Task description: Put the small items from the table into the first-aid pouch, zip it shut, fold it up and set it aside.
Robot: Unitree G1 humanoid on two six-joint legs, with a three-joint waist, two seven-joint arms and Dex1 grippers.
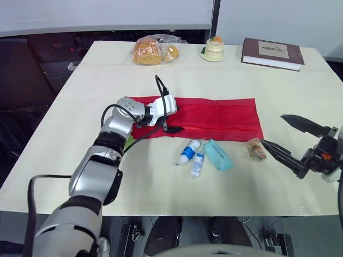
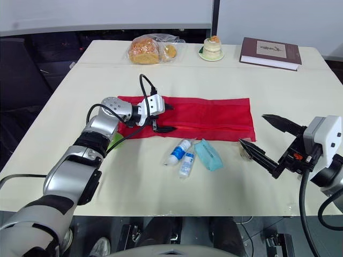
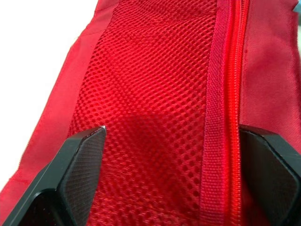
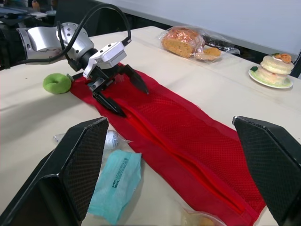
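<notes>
From the head camera, the red pouch (image 1: 214, 118) lies flat and long in the middle of the table (image 1: 80, 134). The left claw (image 1: 172, 119) sits over the pouch's left end with its two fingers apart, holding nothing. The right claw (image 1: 272, 129) is raised at the right side, fingers wide apart too, just beside a little brown packet (image 1: 256, 149). One small bottle (image 1: 186, 152), a second bottle (image 1: 197, 164) and a blue-green pack (image 1: 218, 155) lie just in front of the pouch, not yet inside. If the right claw comes in crooked, I think it could push the little packet away instead of catching it. In the left wrist camera, the fingers (image 3: 80, 160) stand on both sides of the red net cloth and the zipper (image 3: 235, 84). The cloth looks thin and floppy, so the claw might pinch both layers together and keep the pouch from opening, or just slip off. In the right wrist camera, a green round thing (image 4: 57, 83) lies by the pouch's end next to the left arm, where it could get bumped or forgotten. The bottles are round and may roll if nudged.
</notes>
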